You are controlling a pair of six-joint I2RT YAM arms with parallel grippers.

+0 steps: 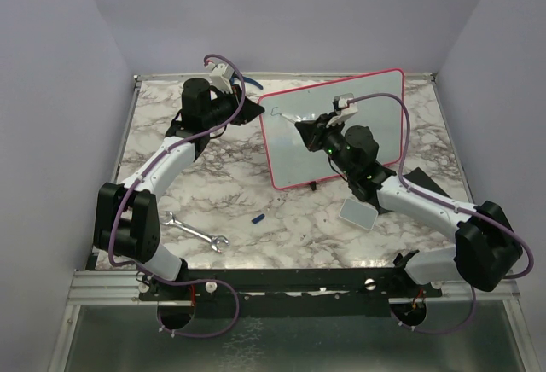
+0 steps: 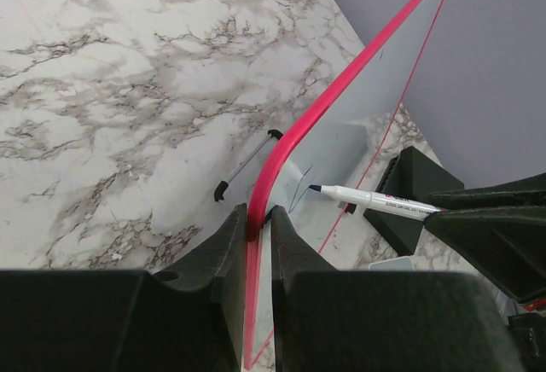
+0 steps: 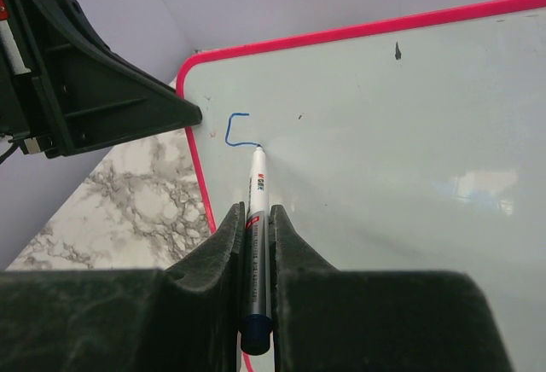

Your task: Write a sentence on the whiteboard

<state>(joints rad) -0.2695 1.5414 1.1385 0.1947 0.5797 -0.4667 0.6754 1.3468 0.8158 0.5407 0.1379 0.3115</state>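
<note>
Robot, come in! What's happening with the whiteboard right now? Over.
Left gripper shut on whiteboard edge. Right gripper shut on marker, tip at lone blue stroke. Nothing in the way.

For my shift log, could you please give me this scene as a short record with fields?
whiteboard: standing on the marble table, red-pink frame
left claw: shut on the board's left edge
right claw: shut on a marker, tip touching the board
writing: one blue stroke near the upper left corner
loose on table: wrench, blue cap, grey pad
</note>
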